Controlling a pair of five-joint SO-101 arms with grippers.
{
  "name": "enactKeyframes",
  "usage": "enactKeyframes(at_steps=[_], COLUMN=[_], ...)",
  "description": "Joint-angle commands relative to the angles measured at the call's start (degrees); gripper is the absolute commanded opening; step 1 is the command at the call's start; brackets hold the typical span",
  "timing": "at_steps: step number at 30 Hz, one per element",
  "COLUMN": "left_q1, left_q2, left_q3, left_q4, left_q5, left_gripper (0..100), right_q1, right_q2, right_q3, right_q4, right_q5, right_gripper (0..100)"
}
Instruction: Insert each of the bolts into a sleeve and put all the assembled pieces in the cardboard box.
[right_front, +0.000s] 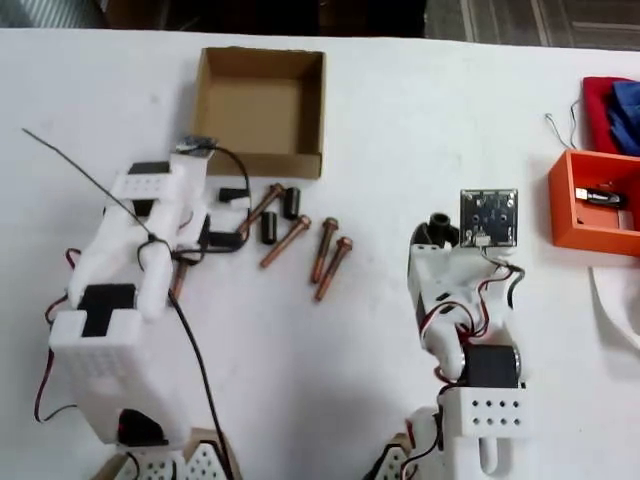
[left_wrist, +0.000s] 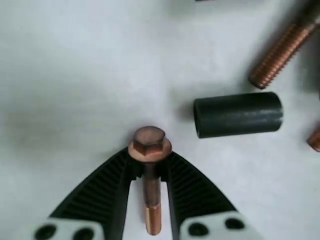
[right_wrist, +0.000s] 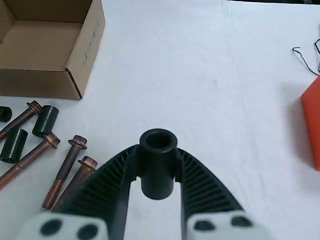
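Closest in, the left end effector had shut on a copper bolt. It pinched the bolt just under the hex head, with the threaded shank running back between the fingers. I couldn't tell whether the bolt was clear of the white desk.

Beside it, the right end effector was clamped around a black sleeve. It held the sleeve upright with the open bore facing up, which I took as offering the hole for that bolt.

Beyond the left end effector sat the cardboard box, open-topped with nothing in it, close enough for a short drop once pieces were joined.

Between the two end effectors lay four loose bolts, long, copper-coloured and flanged under the head, scattered at angles. Three loose sleeves, short, dull-black tubes, lay on their sides among them. None had been mated, so I judged the job barely begun.
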Motion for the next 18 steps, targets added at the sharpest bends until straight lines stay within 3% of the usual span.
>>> enactKeyframes(at_steps=[1,5,11,14,18], left_q1=[0.44,0.44,1.49,4.22,7.03], left_q2=[-0.53,-7.56,-28.57,-41.23,-58.55], left_q3=[-0.66,-5.23,-11.3,-4.44,11.82], left_q4=[1.85,8.09,17.49,15.38,1.93], left_q5=[-0.35,-0.44,-0.26,-0.09,0.09], left_gripper=[3,3,3,3,3], right_q1=[-0.13,-0.13,-0.13,-0.48,-5.32], right_q2=[-1.01,-1.01,-6.81,-15.43,-27.38], right_q3=[-1.76,-1.76,-1.85,-1.23,5.1], right_q4=[0.13,0.31,4.0,7.25,7.6], right_q5=[-0.62,-0.62,-0.7,-0.7,-0.18], right_gripper=[2.3,2.3,2.3,2.3,2.3])
